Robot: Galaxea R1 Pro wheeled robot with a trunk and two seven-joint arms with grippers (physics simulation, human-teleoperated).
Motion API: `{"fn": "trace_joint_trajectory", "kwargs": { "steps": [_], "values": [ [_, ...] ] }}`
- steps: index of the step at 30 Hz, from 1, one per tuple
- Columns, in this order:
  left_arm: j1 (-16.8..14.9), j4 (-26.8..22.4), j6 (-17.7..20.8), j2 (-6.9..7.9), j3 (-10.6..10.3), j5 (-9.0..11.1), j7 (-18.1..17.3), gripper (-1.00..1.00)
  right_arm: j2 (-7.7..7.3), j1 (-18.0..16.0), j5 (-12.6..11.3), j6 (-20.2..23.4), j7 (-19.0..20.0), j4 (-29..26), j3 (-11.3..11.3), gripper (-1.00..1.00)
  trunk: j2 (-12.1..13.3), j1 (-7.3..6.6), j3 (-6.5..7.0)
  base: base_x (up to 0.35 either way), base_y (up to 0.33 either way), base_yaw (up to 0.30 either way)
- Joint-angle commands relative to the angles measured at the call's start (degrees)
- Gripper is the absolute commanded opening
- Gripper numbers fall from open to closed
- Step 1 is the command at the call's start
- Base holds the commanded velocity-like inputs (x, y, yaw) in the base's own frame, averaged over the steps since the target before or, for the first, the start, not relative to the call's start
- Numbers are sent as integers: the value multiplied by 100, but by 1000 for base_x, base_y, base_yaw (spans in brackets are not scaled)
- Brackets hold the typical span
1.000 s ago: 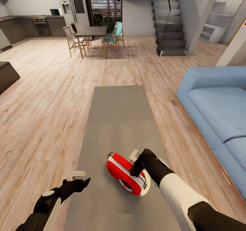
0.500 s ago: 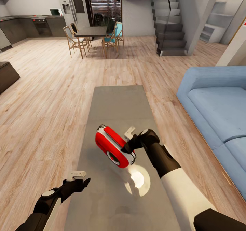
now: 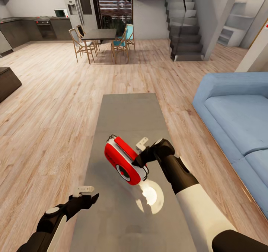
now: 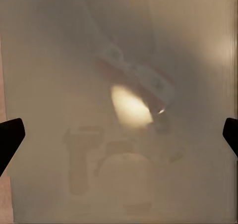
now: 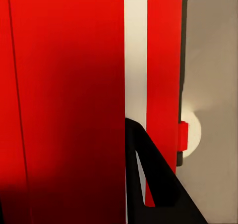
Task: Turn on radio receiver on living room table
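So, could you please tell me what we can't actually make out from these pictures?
- Radio receiver, head view: whether it is switched on; its dial is too small to read.
- Right gripper, head view: its far finger is hidden behind the radio's body.
- Right wrist view: the radio's red casing sits too close; no switch can be identified.
- Left wrist view: the table gives only a blurred reflection of the radio.

Radio receiver (image 3: 124, 161) lifted off table (image 3: 126, 114) — right claw (image 3: 140, 156).
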Motion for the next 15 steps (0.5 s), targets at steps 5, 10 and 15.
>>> {"fn": "trace_joint_trajectory", "kwargs": {
  "steps": [5, 10, 15],
  "values": [
    [-2, -163, 35, -36, 0, 26, -472, 100, -68, 47, -65, 23, 32, 0, -6, -100, 0, 0, 0, 0, 0, 0],
    [-3, -321, 102, -65, 3, 38, -1289, 100, -167, 42, -77, 27, 148, -12, -10, -100, 0, 0, 0, 0, 0, 0],
    [-1, -445, 232, -73, 7, 44, -1832, 100, -300, 51, -75, 28, 384, -283, -13, -100, 0, 0, 0, 0, 0, 0]
  ]
}}
